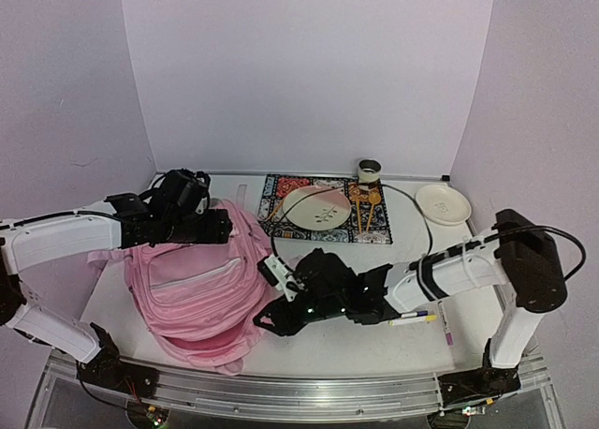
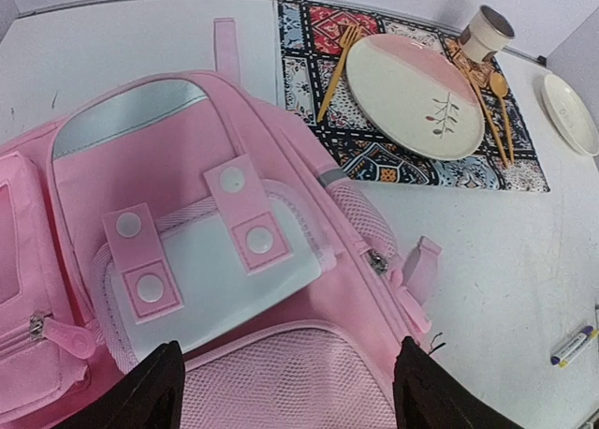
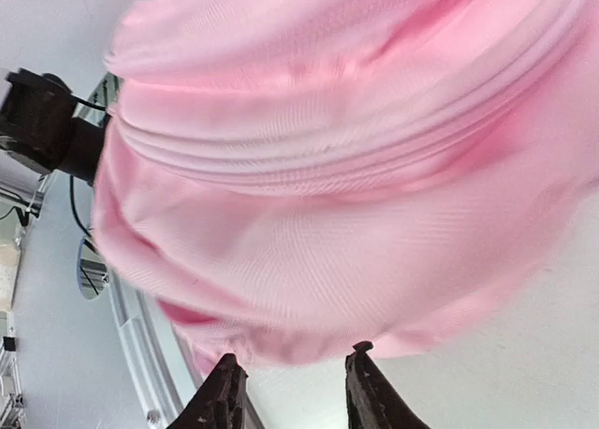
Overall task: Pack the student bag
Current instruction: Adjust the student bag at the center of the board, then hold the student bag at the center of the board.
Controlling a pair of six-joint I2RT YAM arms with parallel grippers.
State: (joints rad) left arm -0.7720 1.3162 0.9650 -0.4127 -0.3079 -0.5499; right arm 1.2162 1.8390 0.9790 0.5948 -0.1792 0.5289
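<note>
The pink student bag (image 1: 197, 293) lies flat on the left half of the table, zipped front pockets facing up. My left gripper (image 1: 220, 225) hovers over its far end. In the left wrist view this gripper (image 2: 290, 396) is open wide above the mesh pocket and the snap-flap pocket (image 2: 211, 260), holding nothing. My right gripper (image 1: 271, 321) sits low at the bag's near right edge. In the right wrist view the bag (image 3: 328, 167) bulges just ahead of it, and the gripper (image 3: 295, 382) is open with only bare table between its fingers.
A patterned placemat (image 1: 281, 199) at the back holds a plate (image 1: 316, 207), an orange fork (image 2: 335, 68) and other orange utensils (image 1: 365, 209). A cup (image 1: 369, 172) stands behind and a small white dish (image 1: 442, 203) to the right. Markers (image 1: 412, 317) and a pen (image 1: 445, 324) lie beneath the right arm.
</note>
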